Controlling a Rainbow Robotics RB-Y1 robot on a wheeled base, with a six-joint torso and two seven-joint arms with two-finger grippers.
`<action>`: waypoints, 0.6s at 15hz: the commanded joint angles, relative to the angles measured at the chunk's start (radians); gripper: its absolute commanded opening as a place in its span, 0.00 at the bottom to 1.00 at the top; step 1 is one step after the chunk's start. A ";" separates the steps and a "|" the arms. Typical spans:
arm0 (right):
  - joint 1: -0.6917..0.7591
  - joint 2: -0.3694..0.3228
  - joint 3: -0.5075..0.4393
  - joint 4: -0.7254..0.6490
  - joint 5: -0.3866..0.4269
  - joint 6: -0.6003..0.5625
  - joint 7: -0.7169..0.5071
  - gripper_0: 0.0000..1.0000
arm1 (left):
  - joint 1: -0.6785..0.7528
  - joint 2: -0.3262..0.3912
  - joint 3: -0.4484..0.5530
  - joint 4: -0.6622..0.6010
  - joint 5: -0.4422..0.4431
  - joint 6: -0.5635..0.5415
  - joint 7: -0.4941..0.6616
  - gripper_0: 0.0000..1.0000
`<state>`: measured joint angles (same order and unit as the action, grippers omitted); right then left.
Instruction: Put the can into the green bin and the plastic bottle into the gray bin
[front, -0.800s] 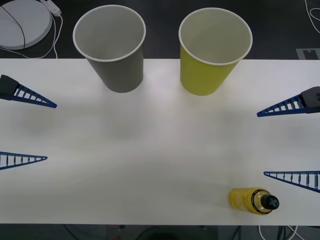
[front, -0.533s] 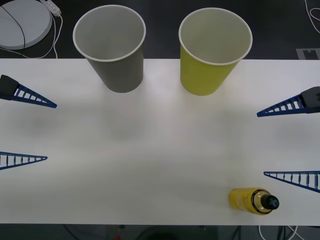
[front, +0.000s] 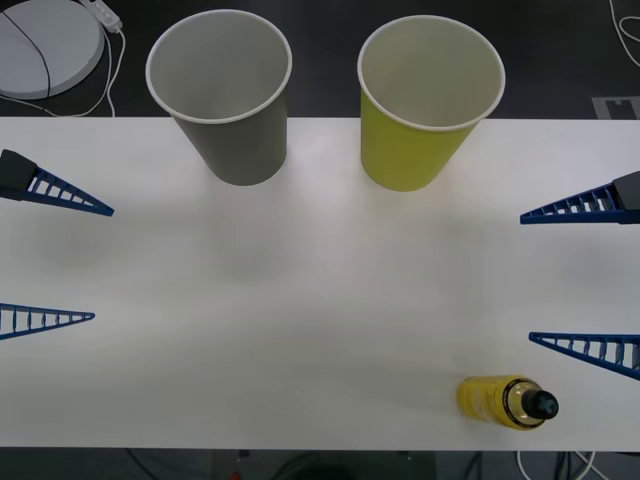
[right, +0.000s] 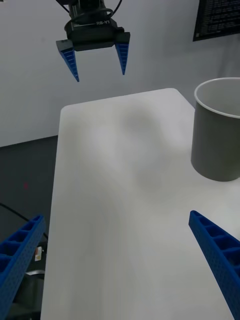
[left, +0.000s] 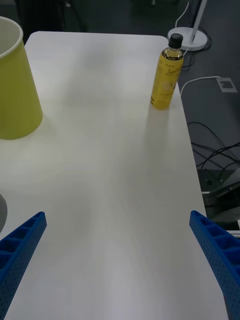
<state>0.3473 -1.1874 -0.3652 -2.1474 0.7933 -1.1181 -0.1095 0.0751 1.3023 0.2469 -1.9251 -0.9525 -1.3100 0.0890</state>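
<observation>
Small amber-yellow plastic bottle (front: 505, 402) stands on white table (front: 320, 290), outside dark-gray paper bin (front: 225, 95); left gripper (front: 50, 255) and right gripper (front: 585, 280) spread wide, empty.

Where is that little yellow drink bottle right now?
The bottle stands upright at the table's near edge on the robot's right, just below the open right gripper, well away from both cups.

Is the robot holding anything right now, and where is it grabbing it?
Nothing is held. Both end effectors, left and right, hang open; the plastic bottle stands alone.
</observation>
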 joint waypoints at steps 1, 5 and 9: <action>0.055 0.003 -0.037 0.001 -0.002 -0.003 0.030 1.00 | 0.000 0.000 0.000 0.000 0.000 0.000 0.000 1.00; 0.127 0.029 -0.083 0.050 -0.022 -0.028 0.182 1.00 | 0.000 0.000 0.000 0.000 0.000 0.000 0.000 1.00; 0.141 0.045 -0.084 0.188 -0.059 -0.149 0.317 1.00 | 0.000 0.000 0.000 0.000 0.000 0.000 0.000 1.00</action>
<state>0.4876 -1.1450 -0.4495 -1.9848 0.7394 -1.2412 0.1830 0.0751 1.3023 0.2469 -1.9251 -0.9525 -1.3100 0.0890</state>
